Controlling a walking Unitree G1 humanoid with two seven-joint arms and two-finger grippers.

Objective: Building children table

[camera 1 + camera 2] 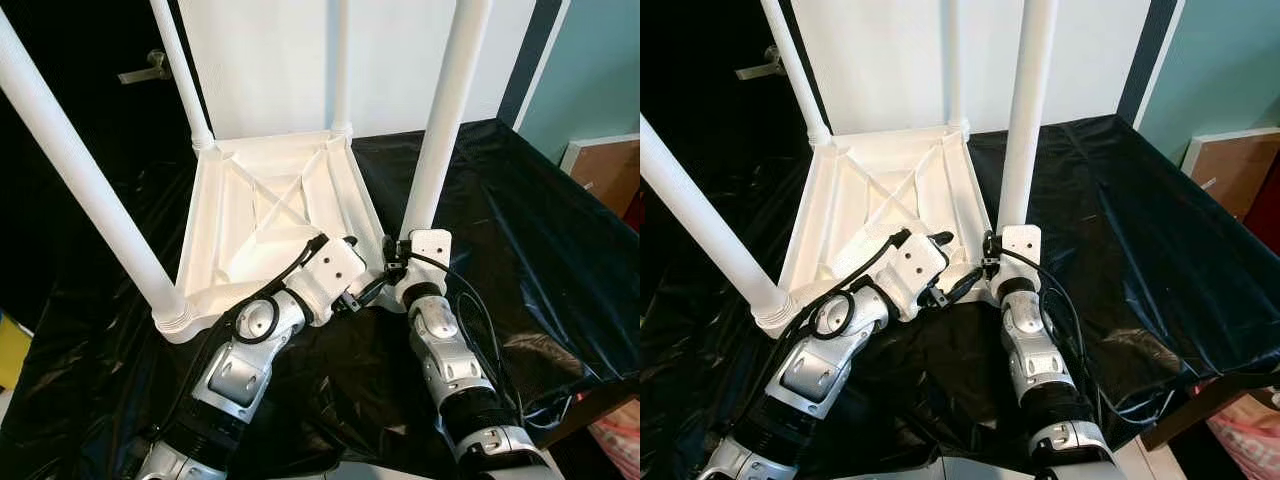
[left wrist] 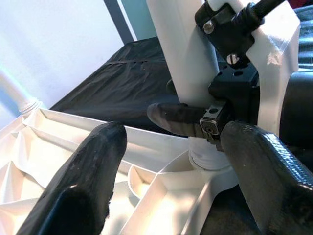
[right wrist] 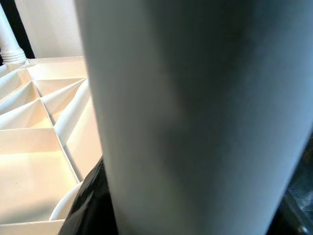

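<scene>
- Black plastic sheeting (image 1: 520, 230) covers the work surface, where a white children's table (image 1: 270, 215) lies upside down, ribbed underside up, four legs rising.
- At its near right corner, the right gripper (image 1: 400, 262) is clamped on the near right leg (image 1: 440, 130), low by the socket.
- Just left of it, the left gripper (image 2: 171, 161) hovers over the frame's near edge, fingers (image 2: 83, 181) spread wide, holding nothing.
- Beyond stand a white wall (image 1: 400, 50) and a teal wall (image 1: 600, 70) at far right.
</scene>
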